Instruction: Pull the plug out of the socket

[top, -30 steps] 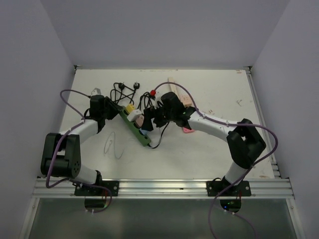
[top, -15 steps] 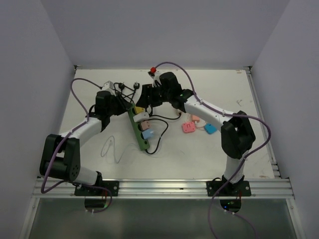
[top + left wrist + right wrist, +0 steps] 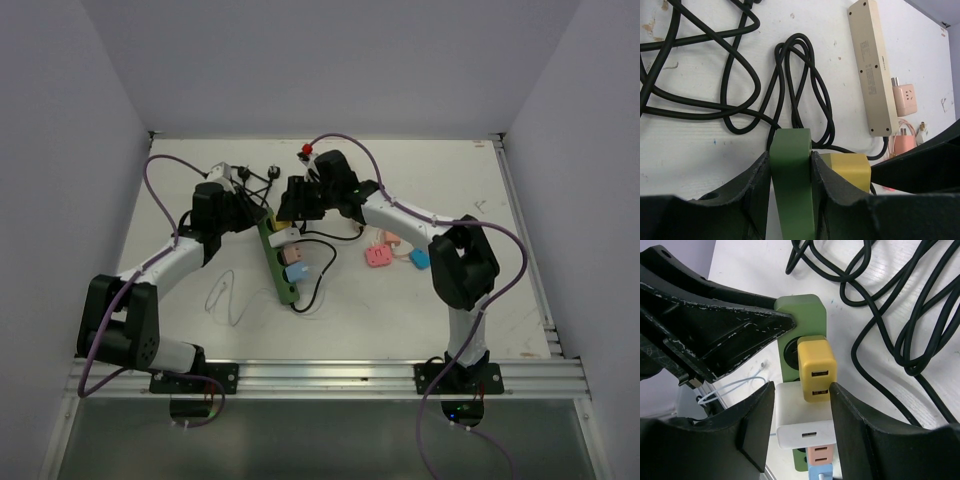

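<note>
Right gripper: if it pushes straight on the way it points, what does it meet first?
Probably the white USB charger, which sits between the right gripper's fingers, or the yellow charger next to it on the green power strip. Depth is unclear, so I can't rank the two.

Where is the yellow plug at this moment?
In the right wrist view, the yellow plug sits in the green power strip near its far end, beside the white plug, between the fingers of the right pincer.

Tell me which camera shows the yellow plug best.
Right wrist view: the yellow plug sits in the centre, both slots visible, seated in the socket. The left wrist shows only its side behind the socket; the top view, a tiny speck.
</note>
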Controlling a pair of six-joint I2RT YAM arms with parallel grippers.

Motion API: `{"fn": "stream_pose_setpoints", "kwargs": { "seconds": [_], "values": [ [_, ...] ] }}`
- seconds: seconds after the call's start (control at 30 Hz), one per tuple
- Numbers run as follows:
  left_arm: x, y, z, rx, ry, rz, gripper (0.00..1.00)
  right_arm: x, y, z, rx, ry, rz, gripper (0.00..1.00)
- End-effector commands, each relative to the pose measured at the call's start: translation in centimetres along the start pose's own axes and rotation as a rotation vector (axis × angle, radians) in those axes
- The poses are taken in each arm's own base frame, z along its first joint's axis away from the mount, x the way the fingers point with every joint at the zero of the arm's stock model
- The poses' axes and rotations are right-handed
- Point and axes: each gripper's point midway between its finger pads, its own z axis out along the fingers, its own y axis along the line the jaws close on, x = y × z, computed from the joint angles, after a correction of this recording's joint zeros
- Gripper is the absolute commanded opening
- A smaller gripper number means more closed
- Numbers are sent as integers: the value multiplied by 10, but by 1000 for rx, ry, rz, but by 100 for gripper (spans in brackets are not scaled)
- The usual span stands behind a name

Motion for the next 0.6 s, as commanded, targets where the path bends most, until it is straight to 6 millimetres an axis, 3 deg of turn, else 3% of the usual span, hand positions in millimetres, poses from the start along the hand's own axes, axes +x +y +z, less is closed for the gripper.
{"fn": "stream_pose_setpoints", "kwargs": {
  "seconds": [0.0,0.17,0.43,0.57],
  "values": [
    [-40,-49,-15,151,-110,76,0,2,2,8,-1,22,22,52],
    [-39,-47,-16,140,-108,81,0,-1,-9,3,61,-18,18,52],
    [-39,-42,-16,111,-112,84,0,-25,-2,-22,94,-132,-37,54],
    [-40,-44,-16,119,-112,86,0,-22,-7,-14,97,-122,-33,55]
  ]
}}
